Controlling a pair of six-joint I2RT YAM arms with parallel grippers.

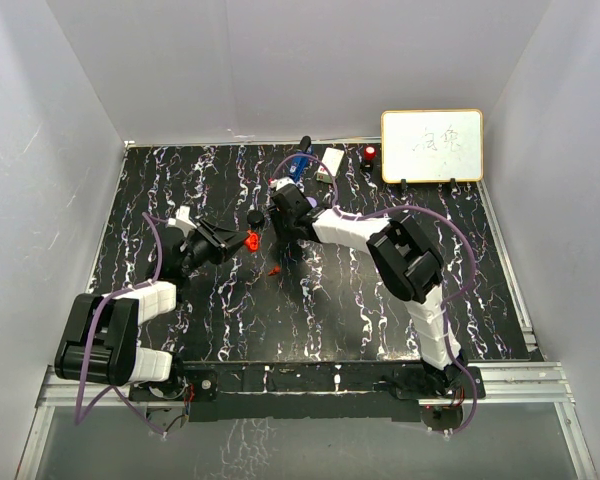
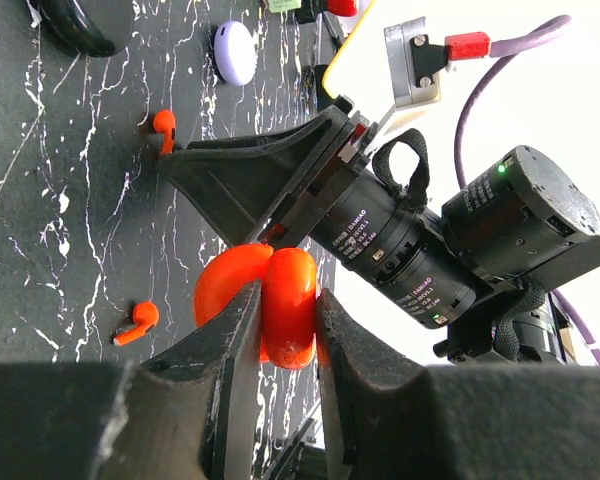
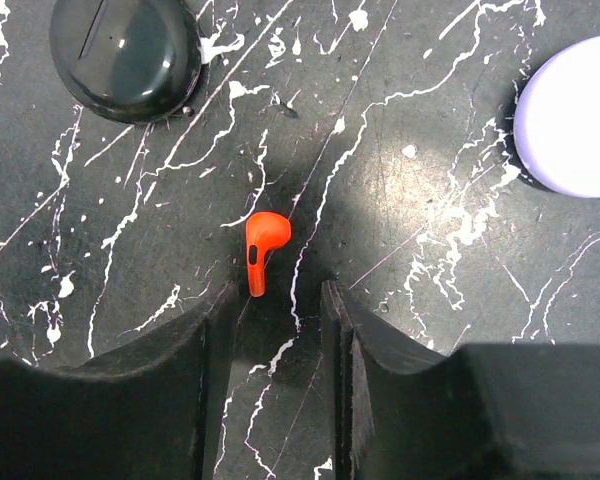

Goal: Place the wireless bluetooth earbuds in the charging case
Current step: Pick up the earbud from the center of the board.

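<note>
My left gripper (image 1: 238, 241) is shut on an open red charging case (image 2: 285, 300), held above the table; the case also shows in the top view (image 1: 251, 240). My right gripper (image 3: 275, 300) is open, low over the table, its tips just short of a red earbud (image 3: 263, 245) that lies flat. In the left wrist view that earbud (image 2: 163, 124) lies at the tip of the right gripper's fingers (image 2: 250, 180). A second red earbud (image 2: 137, 320) lies loose on the table, also in the top view (image 1: 273, 270). No purple earbuds show.
A black round case (image 3: 125, 55) and a purple round case (image 3: 572, 115) lie just beyond the right gripper. A blue gadget (image 1: 298, 165), a small red object (image 1: 368, 153) and a whiteboard (image 1: 432, 145) stand at the back edge.
</note>
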